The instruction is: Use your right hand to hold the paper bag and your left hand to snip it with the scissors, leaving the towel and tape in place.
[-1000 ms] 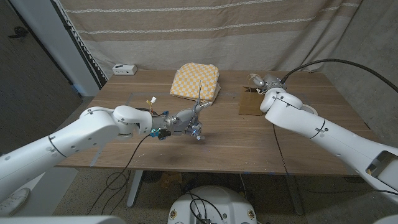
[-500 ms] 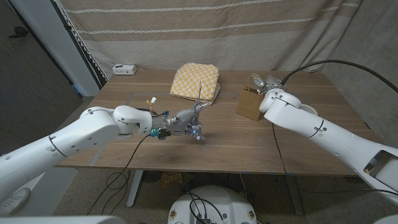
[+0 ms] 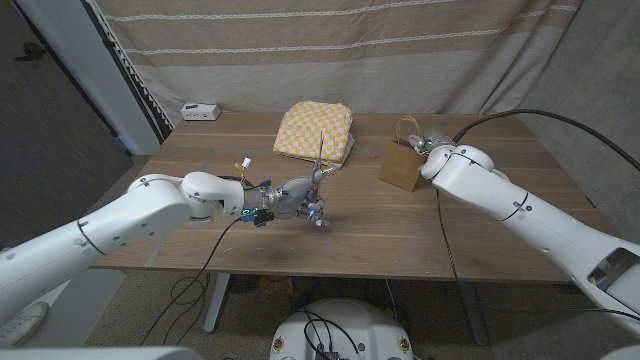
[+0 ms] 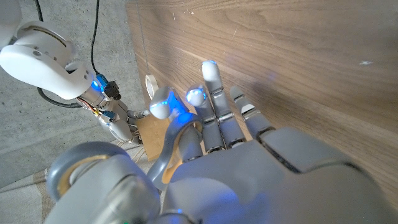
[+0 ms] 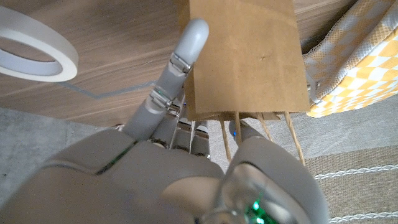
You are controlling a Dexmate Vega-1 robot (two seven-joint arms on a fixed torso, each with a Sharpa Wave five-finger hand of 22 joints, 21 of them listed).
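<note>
The paper bag [image 3: 402, 166] stands upright on the wooden table [image 3: 470, 225], to the right of the yellow-checked towel [image 3: 315, 130] with a strip of bare wood between them. Its twine handles rise from its top edge. The right hand [image 3: 428, 147] grips the bag at that top edge; in the right wrist view the fingers [image 5: 177, 65] lie along one brown face of the paper bag [image 5: 245, 56] while the thumb closes on the other side by the handles. The towel [image 5: 354, 59] shows just beyond the bag's side edge there. The roll of white tape [image 5: 34, 46] lies flat on the wood on the bag's other side, apart from it.

The left hand [image 3: 300, 198] hovers over the middle of the table, well to the left of the bag and nearer the front edge than the towel. It clasps the scissors [image 3: 321, 158], whose blades point up toward the towel's near edge. In the left wrist view the fingers [image 4: 217, 118] reach out close together. Open tabletop lies between the scissors and the bag.

A small white box [image 3: 201, 111] sits near the far left corner, well left of the towel.
</note>
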